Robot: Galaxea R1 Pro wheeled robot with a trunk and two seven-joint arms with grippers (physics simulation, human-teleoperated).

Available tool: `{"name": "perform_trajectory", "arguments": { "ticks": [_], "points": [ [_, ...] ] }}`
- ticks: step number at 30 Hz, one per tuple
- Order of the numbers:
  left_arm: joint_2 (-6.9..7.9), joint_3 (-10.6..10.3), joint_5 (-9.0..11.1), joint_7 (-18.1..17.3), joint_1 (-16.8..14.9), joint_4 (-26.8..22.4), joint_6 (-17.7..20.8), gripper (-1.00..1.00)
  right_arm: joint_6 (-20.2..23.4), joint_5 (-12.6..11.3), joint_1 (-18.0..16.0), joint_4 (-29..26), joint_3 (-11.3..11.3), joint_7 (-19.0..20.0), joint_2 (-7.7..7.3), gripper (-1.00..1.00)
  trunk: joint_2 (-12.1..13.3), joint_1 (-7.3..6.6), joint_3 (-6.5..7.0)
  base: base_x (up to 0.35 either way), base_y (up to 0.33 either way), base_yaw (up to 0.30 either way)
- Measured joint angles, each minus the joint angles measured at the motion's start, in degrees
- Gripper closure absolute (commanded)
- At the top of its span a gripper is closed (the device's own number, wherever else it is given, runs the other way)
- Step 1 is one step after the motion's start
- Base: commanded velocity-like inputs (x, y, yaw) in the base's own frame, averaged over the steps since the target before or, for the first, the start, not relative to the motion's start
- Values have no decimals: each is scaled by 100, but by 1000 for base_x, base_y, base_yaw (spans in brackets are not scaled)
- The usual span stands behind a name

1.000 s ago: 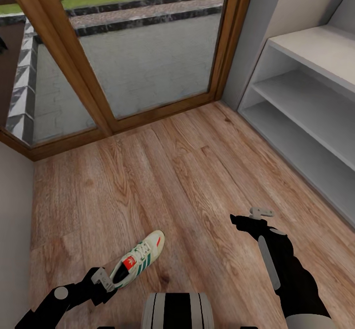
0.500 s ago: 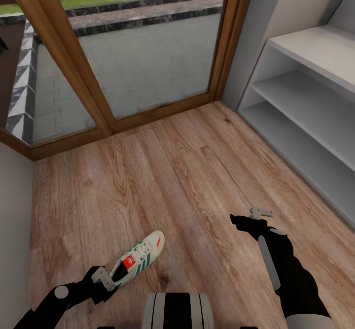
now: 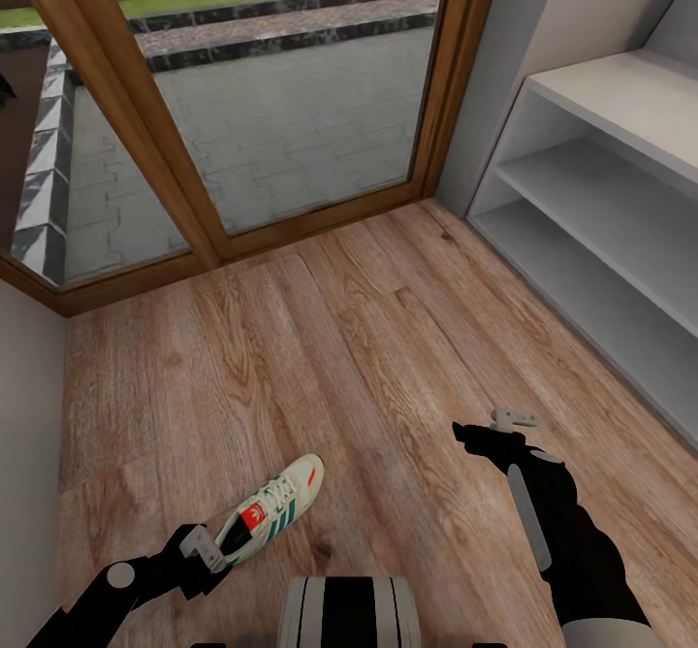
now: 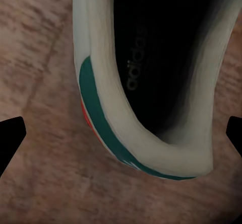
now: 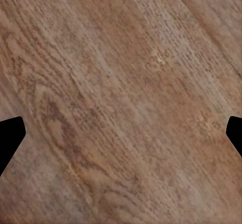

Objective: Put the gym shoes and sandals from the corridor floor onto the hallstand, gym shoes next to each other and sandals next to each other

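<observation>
1. Corridor floor [image 3: 368, 357]: light brown wood-grain planks, running from the glass door [image 3: 281, 124] with its wooden frame at the far edge to the robot's base at the near edge.
2. Hallstand [image 3: 620, 211]: pale grey-white, along the floor's right edge, two long open shelves bare in the part seen, far end near the door-side corner.
3. Right arm, black, low over the floor near its near-right part; right gripper [image 3: 504, 425] hangs above bare planks, well apart from the shoe. In the right wrist view both fingertips [image 5: 11, 136] sit at the frame sides, spread wide, nothing between them but floor [image 5: 121, 103].
4. Gym shoe [image 3: 271, 517]: one cream-white sneaker, green stripes, red patch, lying on the floor near its near-left part, toe pointing toward the hallstand side.
5. Left gripper [image 3: 206, 549]: at the shoe's heel end. Left wrist view: heel collar [image 4: 146, 143] between wide-spread fingertips [image 4: 10, 138], not gripped.
</observation>
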Motion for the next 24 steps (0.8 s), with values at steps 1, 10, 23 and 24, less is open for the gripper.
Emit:
{"name": "perform_trajectory", "arguments": {
  "ticks": [1,10,23,24],
  "points": [
    [0,0,0,0,0,0,0,-100,0,0,0,0,0,0,0,-100,0,0,0,0,0,0],
    [-7,-6,-2,0,0,0,0,-100,0,0,0,0,0,0,0,-100,0,0,0,4,-7,0],
    [-8,-8,-2,-1,0,0,0,-100,0,0,0,0,0,0,0,-100,0,0,0,38,-45,0],
    [-8,-8,-2,-1,0,0,0,-100,0,0,0,0,0,0,0,-100,0,0,0,1,-2,0]
  ]
}}
